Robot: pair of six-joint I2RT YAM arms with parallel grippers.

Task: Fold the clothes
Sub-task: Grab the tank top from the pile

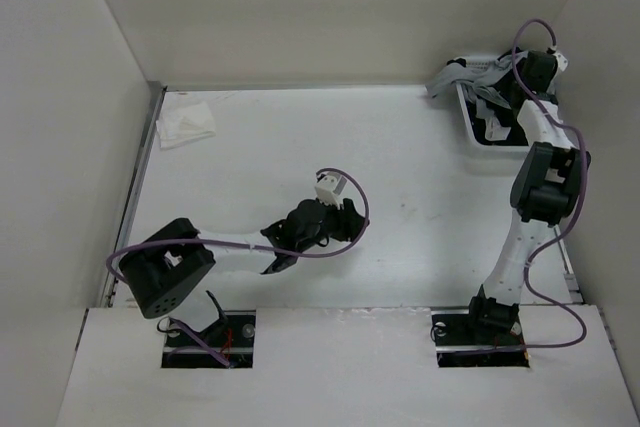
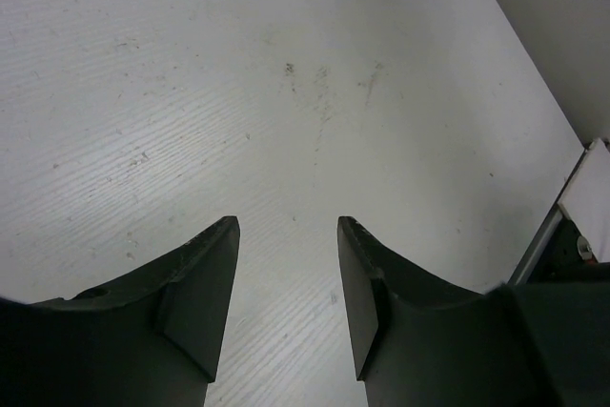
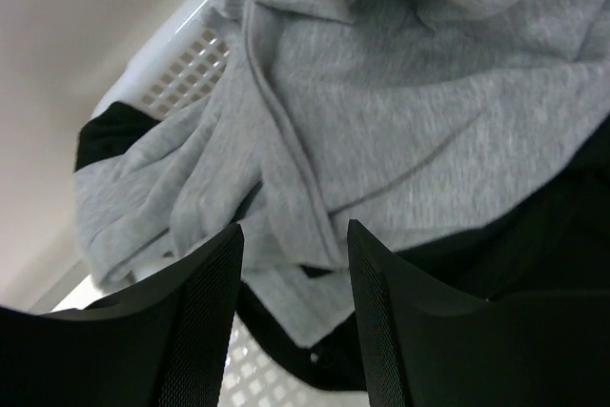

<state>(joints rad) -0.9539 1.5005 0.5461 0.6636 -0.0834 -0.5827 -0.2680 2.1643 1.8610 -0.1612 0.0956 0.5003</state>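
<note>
Overhead first, far-left corner: small white cloth (image 1: pixel 186 124), folded flat, lying on the table (image 1: pixel 420 247) near the side wall. Only the top view catches it.

Left arm reaches toward mid-table. From above its fingers are lost in the dark bulk of the wrist. The left wrist view settles it: left gripper (image 2: pixel 286 235) has its jaws well apart with nothing between them, just bare tabletop. Fingers (image 2: pixel 205 293) are matt black, wedge-shaped, with flat inner pads. Table surface is white, finely ridged, and flecked with small dark scuffs that the top view hardly shows.

Right arm stretches to the far-right corner, over a white basket (image 1: pixel 468 122). From above, a grey fold spills over the basket's left rim, but the right gripper itself is hidden.

Right wrist view, close in: right gripper (image 3: pixel 294 231) has its jaws half open, closing, and clamps nothing. The grey top (image 3: pixel 400 111) lies bunched in the basket just beyond the fingertips. It is heather-grey thin knit, soft, with a stitched hem band running through the folds. The basket wall (image 3: pixel 186 69) is white plastic lattice with small square holes. A black garment (image 3: pixel 534 226) lies under the grey top at right.
</note>
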